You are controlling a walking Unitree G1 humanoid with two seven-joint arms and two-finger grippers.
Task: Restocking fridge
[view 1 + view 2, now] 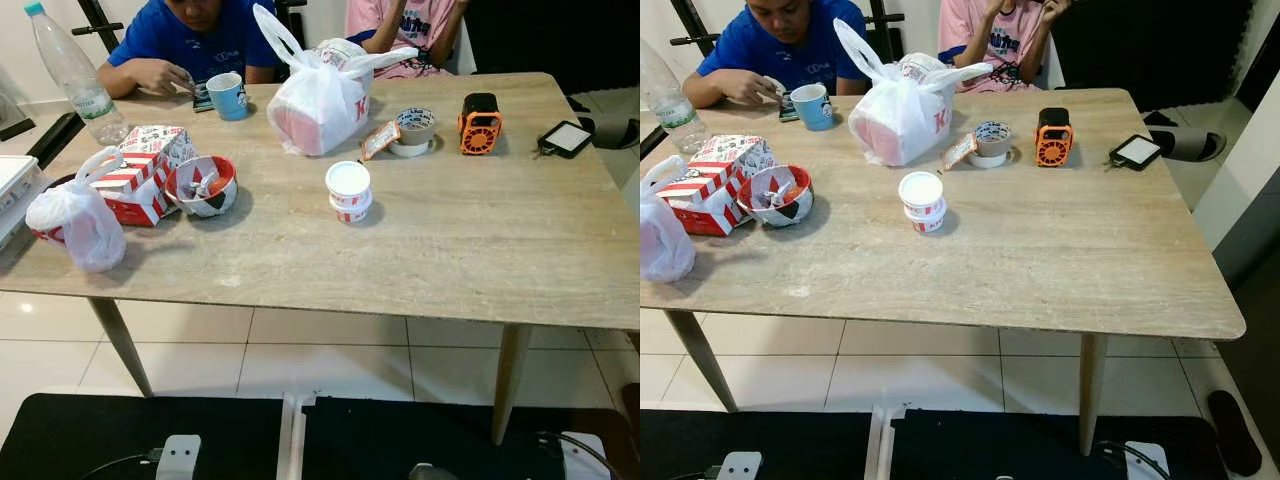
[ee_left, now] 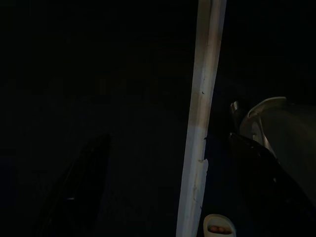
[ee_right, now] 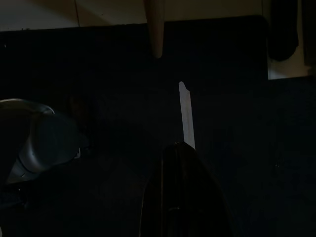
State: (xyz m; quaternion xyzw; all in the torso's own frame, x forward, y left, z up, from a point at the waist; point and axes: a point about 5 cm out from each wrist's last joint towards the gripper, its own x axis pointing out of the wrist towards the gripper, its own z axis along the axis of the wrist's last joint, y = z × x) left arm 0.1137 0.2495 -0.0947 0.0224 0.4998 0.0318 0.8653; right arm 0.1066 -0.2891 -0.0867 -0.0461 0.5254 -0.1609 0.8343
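Wood-grain worktop (image 1: 480, 250) carries two stacked white tubs (image 1: 348, 190), a tied white bag (image 1: 318, 100) and a red-striped box (image 1: 140, 170), all untouched. Operator, you have yet to begin restocking. Both hands hang in shade; I cannot tell their state.

1. Two small white tubs (image 1: 348, 190), stacked, red-printed sides, white lid on top; upright, near desk (image 1: 470, 250) centre.
2. Large white plastic bag (image 1: 318, 100), tied handles up, red shows through; stands behind the tubs, toward far edge.
3. Smaller white bag (image 1: 78, 222), knotted, at desk's left near edge.
4. Red-and-white striped food box (image 1: 145, 172), just right of smaller bag, flaps partly open.
5. Red/white paper bowl (image 1: 203, 186), open, crumpled contents; touching the box's right side.
6. Clear water bottle (image 1: 75, 75), teal cap, upright, far left corner.
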